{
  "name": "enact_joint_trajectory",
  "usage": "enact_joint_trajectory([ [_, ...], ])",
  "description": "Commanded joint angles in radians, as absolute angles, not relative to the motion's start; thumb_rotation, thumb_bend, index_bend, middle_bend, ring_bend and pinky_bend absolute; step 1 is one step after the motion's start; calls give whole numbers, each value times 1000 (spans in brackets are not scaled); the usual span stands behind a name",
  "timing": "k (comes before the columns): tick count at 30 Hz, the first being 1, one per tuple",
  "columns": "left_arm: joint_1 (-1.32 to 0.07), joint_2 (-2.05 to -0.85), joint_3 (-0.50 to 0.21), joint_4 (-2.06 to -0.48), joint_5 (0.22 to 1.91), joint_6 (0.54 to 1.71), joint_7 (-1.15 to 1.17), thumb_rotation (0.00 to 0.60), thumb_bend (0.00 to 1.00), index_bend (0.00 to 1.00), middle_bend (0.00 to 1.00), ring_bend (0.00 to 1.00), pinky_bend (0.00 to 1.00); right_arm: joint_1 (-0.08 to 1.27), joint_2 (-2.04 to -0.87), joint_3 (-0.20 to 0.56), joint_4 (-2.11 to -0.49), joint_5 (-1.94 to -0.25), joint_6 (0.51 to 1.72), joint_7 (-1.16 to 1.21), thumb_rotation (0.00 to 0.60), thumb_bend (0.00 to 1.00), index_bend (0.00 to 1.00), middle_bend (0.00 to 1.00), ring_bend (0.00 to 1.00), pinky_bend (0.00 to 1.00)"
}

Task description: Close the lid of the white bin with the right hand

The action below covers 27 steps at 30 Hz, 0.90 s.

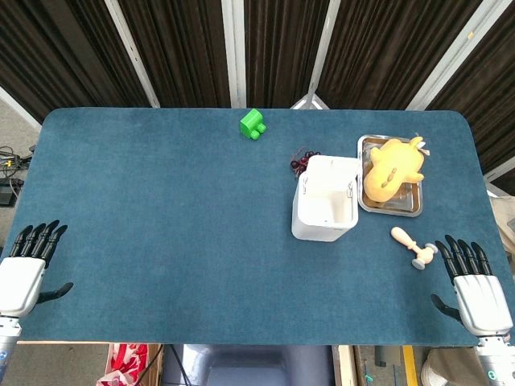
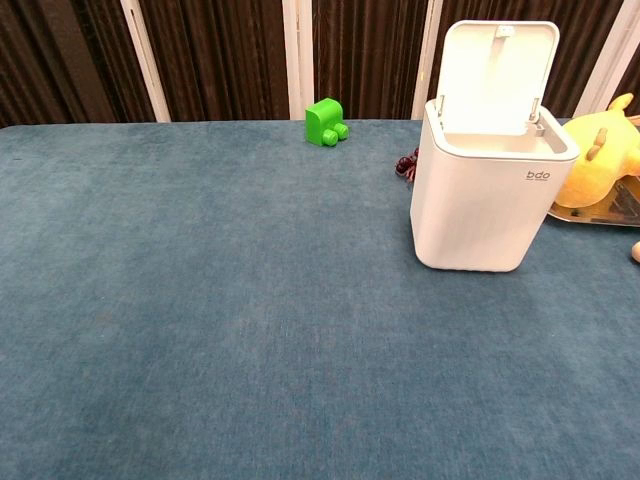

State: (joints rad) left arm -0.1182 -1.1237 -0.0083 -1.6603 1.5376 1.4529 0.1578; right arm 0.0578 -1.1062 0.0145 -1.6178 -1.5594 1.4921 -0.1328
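Observation:
The white bin (image 1: 323,211) (image 2: 485,195) stands right of the table's middle, and its lid (image 2: 497,78) is raised upright at the back, hinged on the far edge. My right hand (image 1: 475,283) lies at the table's near right corner with fingers spread, holding nothing, well to the right of the bin and nearer to me. My left hand (image 1: 26,272) rests at the near left corner, fingers spread and empty. Neither hand shows in the chest view.
A metal tray (image 1: 409,207) with a yellow plush toy (image 1: 392,170) sits just right of the bin. A small wooden tool (image 1: 412,246) lies between bin and right hand. A green toy block (image 1: 253,125) and a dark red object (image 1: 300,163) lie behind.

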Motion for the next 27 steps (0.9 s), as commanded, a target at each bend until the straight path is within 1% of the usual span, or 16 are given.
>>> enact_joint_trajectory([
  [1, -118, -1124, -9, -1660, 1538, 1453, 158, 600, 0, 0, 0, 0, 0, 58, -1106, 15, -1618, -1559, 1492, -133, 600, 219, 0, 0, 0, 0],
  [12, -114, -1122, -6, -1662, 1542, 1461, 158, 600, 0, 0, 0, 0, 0, 58, -1105, 16, -1626, -1560, 1490, -126, 600, 219, 0, 0, 0, 0],
  [19, -112, -1119, -8, -1664, 1534, 1461, 151, 600, 0, 0, 0, 0, 0, 74, -1097, 33, -1672, -1548, 1475, -137, 600, 219, 0, 0, 0, 0],
  [21, -110, -1117, -8, -1666, 1533, 1463, 147, 600, 0, 0, 0, 0, 0, 85, -1086, 46, -1703, -1539, 1465, -137, 600, 219, 0, 0, 0, 17],
  [22, -109, -1116, -8, -1666, 1533, 1465, 145, 600, 0, 0, 0, 0, 0, 93, -1079, 56, -1723, -1531, 1459, -137, 600, 219, 0, 5, 16, 82],
  [23, -109, -1115, -8, -1666, 1534, 1466, 145, 600, 0, 0, 0, 0, 0, 99, -1074, 63, -1736, -1524, 1453, -138, 600, 219, 0, 31, 56, 160],
  [24, -108, -1115, -8, -1666, 1534, 1467, 143, 600, 0, 0, 0, 0, 0, 110, -1066, 78, -1757, -1511, 1445, -141, 600, 221, 0, 80, 120, 258],
  [25, -107, -1115, -8, -1666, 1534, 1467, 141, 600, 0, 0, 0, 0, 0, 124, -1057, 96, -1782, -1491, 1431, -143, 600, 236, 0, 174, 231, 373],
  [26, -108, -1114, -9, -1666, 1533, 1467, 140, 600, 0, 0, 0, 0, 0, 137, -1048, 110, -1808, -1467, 1413, -145, 600, 271, 0, 291, 353, 471],
  [27, -109, -1114, -9, -1666, 1532, 1465, 141, 600, 0, 0, 0, 0, 0, 151, -1037, 127, -1839, -1438, 1392, -142, 600, 300, 0, 367, 429, 524],
])
